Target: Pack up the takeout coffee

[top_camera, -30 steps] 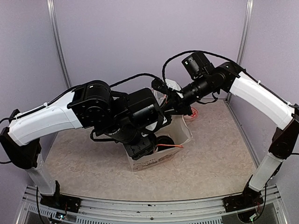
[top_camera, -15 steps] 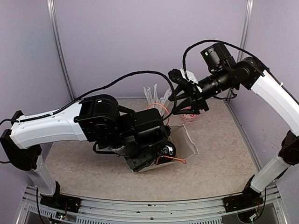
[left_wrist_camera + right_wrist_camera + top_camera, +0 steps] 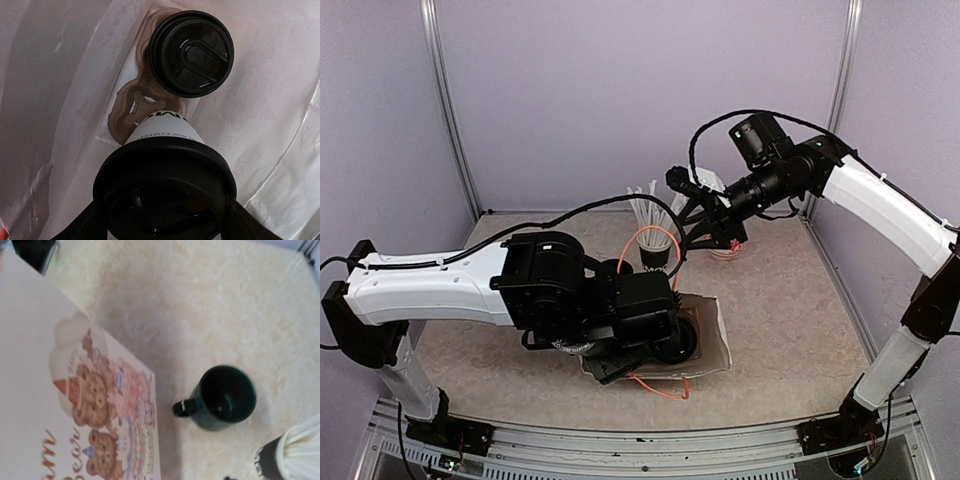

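Observation:
In the left wrist view a white takeout coffee cup with a black lid (image 3: 165, 170) sits between my left gripper (image 3: 166, 209) fingers, which press on both sides of the lid. A second lidded cup (image 3: 192, 52) stands deeper inside the white paper bag (image 3: 60, 100). From above, the bag (image 3: 712, 335) lies low in front of the arms with a black lid (image 3: 678, 340) showing at its mouth. My right gripper (image 3: 684, 212) hangs open and empty above the table behind the bag; its fingers do not show in its own wrist view.
The bag's bear-printed side (image 3: 95, 405) fills the left of the right wrist view. A dark mug with a handle (image 3: 224, 397) stands on the table beside it. A black cup of white straws (image 3: 655, 250) stands behind the bag. One orange bag handle trails at the front, the other arches up at the back.
My right gripper opened and moved a little to the side. The bag sank flatter and my left arm moved lower with the cup.

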Action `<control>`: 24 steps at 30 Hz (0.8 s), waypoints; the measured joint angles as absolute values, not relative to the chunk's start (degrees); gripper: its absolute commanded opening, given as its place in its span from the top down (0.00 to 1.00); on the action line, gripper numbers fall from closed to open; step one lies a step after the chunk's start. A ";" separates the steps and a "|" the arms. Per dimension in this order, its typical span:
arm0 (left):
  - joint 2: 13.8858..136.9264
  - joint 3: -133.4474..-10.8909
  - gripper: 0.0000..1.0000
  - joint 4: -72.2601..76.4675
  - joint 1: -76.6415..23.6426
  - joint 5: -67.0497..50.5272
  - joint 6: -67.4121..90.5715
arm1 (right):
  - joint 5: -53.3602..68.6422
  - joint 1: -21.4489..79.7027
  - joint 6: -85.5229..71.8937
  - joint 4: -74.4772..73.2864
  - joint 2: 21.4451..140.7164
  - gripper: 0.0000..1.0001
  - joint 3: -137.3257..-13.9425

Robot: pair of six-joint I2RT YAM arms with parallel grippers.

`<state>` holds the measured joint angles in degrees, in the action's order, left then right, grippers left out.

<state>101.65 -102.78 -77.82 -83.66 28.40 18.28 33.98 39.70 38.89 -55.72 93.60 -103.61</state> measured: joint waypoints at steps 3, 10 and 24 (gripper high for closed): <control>101.65 -102.78 0.34 -77.80 -84.68 28.80 17.63 | 32.86 39.70 39.40 -54.74 93.86 0.47 -100.75; 101.86 -102.78 0.34 -77.78 -85.38 28.73 16.29 | 28.51 39.66 40.01 -51.40 97.95 0.48 -98.26; 105.86 -102.80 0.37 -77.82 -88.18 31.53 16.21 | 27.94 39.57 40.58 -47.64 111.46 0.48 -100.27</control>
<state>105.86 -102.80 -77.82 -88.18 31.53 16.21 27.94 39.57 40.58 -47.64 111.46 -100.27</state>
